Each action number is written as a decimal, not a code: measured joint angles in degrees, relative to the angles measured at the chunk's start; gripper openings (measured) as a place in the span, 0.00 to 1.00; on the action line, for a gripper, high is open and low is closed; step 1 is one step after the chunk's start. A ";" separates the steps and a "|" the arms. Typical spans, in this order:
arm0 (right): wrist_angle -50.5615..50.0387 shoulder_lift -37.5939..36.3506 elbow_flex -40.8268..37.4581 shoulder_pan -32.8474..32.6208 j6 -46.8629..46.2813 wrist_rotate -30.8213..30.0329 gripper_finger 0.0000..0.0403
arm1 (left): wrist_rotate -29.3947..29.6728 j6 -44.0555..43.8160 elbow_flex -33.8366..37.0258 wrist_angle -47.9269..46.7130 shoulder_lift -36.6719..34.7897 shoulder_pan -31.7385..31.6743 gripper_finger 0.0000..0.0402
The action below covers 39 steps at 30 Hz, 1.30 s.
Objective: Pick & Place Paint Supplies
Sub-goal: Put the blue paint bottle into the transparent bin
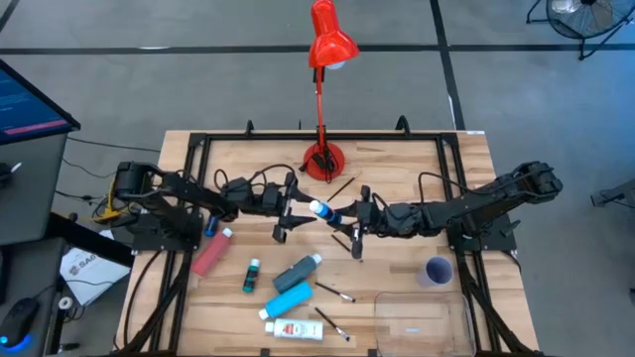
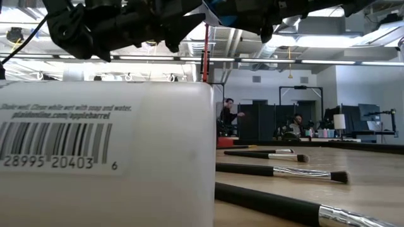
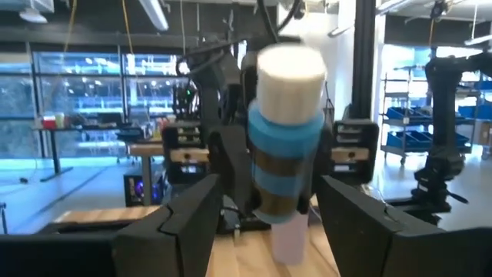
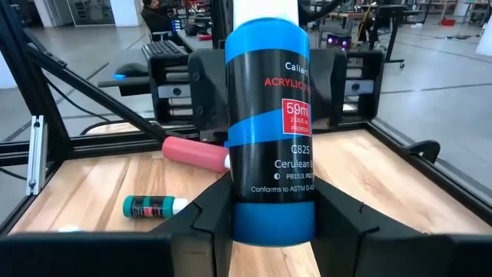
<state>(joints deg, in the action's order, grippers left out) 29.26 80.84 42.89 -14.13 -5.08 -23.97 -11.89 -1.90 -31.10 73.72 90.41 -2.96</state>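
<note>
Blue paint bottle [image 1: 320, 210] held aloft at frame centre of high view. Right gripper [image 1: 342, 215] pinches its base. Left gripper [image 1: 298, 210] spread around white cap, no contact. Rigid, light, slick label (likely); grip at base.

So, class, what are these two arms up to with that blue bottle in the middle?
Above the middle of the table, the right gripper is shut on a blue paint bottle, its base clamped between the fingers. The left gripper stands open around the bottle's white-capped end, so it looks like a handover between arms. Other tubes, bottles and paintbrushes lie on the table, near a clear tray and lilac cup.
</note>
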 joint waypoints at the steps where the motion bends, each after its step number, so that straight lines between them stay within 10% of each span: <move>1: 0.02 0.00 0.00 0.00 0.22 0.00 0.31 | -0.02 -0.02 -0.28 -1.00 0.00 0.00 0.51; 39: -2.98 0.00 -0.02 0.85 -1.97 -0.01 0.31 | -1.94 -1.41 -8.45 -1.88 7.45 0.78 0.51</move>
<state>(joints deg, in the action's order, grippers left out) 26.27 80.84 42.87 -13.28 -7.05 -23.98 -13.83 -3.31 -39.55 71.83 97.86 -2.18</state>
